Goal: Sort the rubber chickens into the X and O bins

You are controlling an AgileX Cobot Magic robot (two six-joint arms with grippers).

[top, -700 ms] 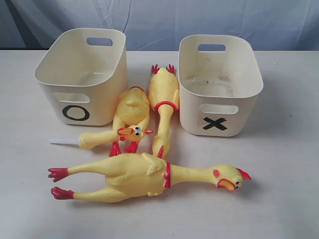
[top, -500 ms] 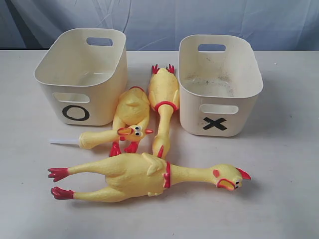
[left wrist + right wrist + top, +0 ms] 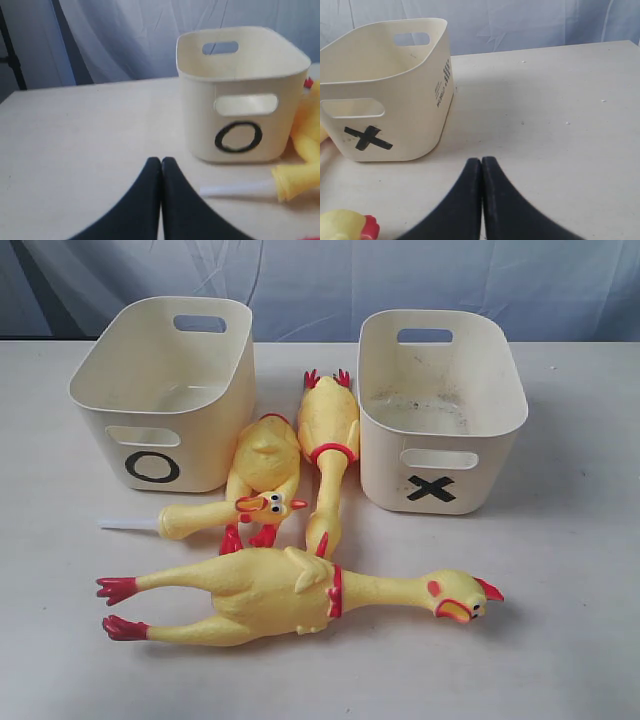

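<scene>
Though both empty, O bin (image 3: 100,435) and X bin (image 3: 385,475) beside rubber chickens (image 3: 270,595); left gripper (image 3: 161,161), right gripper (image 3: 481,161) closed on nothing.

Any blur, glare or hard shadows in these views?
Exterior view: sharp, evenly lit, no glare, soft shadow under the largest chicken. Left wrist view: O bin slightly soft, left tool and small chicken blurred. Right wrist view: X bin crisp, right tool soft-edged.

left claw (image 3: 161,162) fingers pressed together, holding nothing, right claw (image 3: 481,162) likewise closed and empty
</scene>
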